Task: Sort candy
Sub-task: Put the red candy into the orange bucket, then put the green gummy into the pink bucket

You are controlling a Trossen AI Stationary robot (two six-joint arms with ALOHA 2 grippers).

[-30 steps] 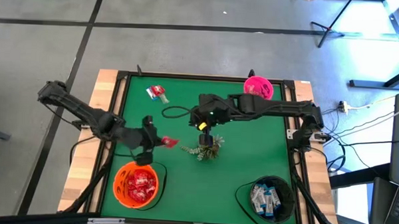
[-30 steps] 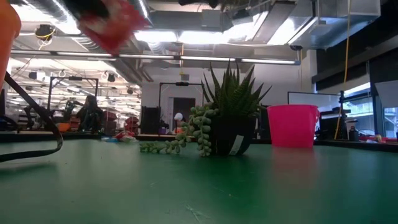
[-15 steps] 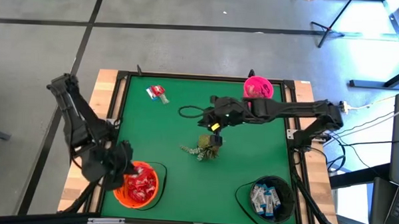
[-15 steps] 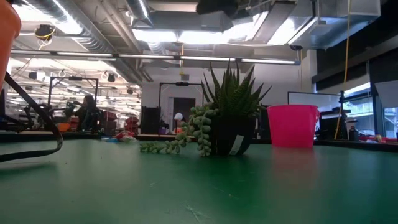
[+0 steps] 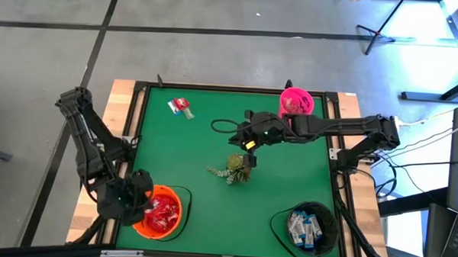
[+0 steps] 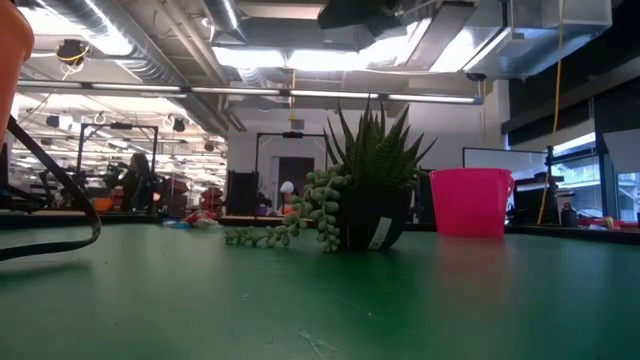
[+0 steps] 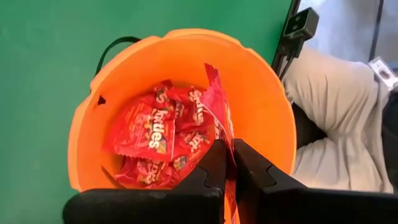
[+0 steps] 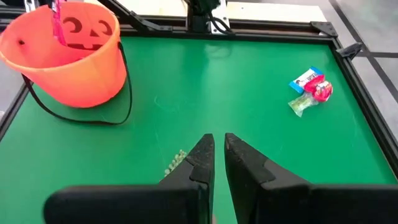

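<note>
High view: left gripper [image 5: 138,204] sits over the near-left corner, at the rim of the round orange plastic bucket [image 5: 136,226] filled with shiny red candy packets [image 5: 162,214]. Right gripper [image 5: 242,136] hovers mid-table, just behind the small potted green succulent [image 5: 239,166]. A few loose wrapped candies [image 5: 181,107] lie at the far left of the green table mat [image 5: 198,146]. Pink cup [image 5: 296,101] at far edge; black bowl [image 5: 328,236] with white-and-blue packets [image 5: 305,227] near right.

Low view: succulent [image 6: 368,190] and pink cup [image 6: 469,202] stand on the mat; the right gripper's fingers are visible at the top edge.

Left wrist view: fingers [image 7: 212,165] pinch a red packet [image 7: 217,112] above the bucket [image 7: 273,106]; more red packets [image 7: 160,137] lie inside.

Right wrist view: fingers [image 8: 200,163] nearly together, holding nothing; loose candies [image 8: 311,88] beyond, orange bucket [image 8: 65,51] across the mat.
</note>
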